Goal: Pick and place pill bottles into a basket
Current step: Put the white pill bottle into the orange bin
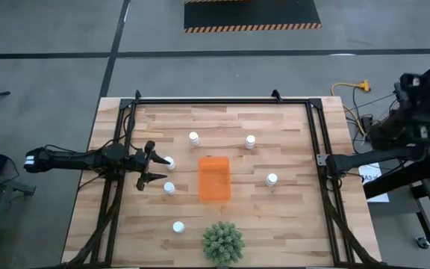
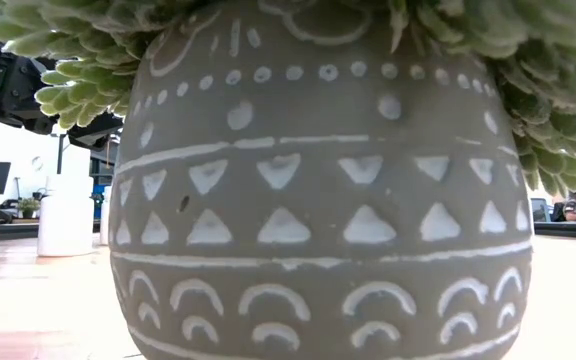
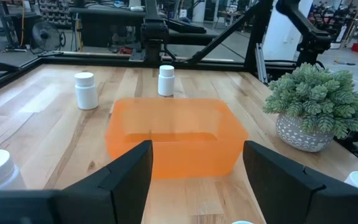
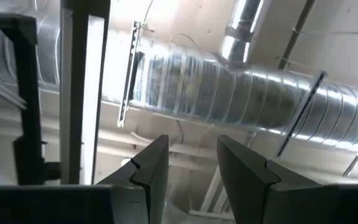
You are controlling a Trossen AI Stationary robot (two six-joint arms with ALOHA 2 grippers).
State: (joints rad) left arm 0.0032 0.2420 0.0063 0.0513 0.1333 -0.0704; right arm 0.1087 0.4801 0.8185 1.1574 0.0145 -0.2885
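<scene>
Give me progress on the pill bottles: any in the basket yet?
None yet: the basket looks empty, and all six pill bottles stand on the table. The left gripper is open, empty, beside one bottle. The right gripper is off the table and moving. All six remain.

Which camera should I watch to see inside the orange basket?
The high view: it looks straight down into the basket, which shows no bottles inside. The left wrist view shows its near wall and rim side-on. The low view is blocked by the plant pot; the right wrist view shows only ceiling ducts.
</scene>
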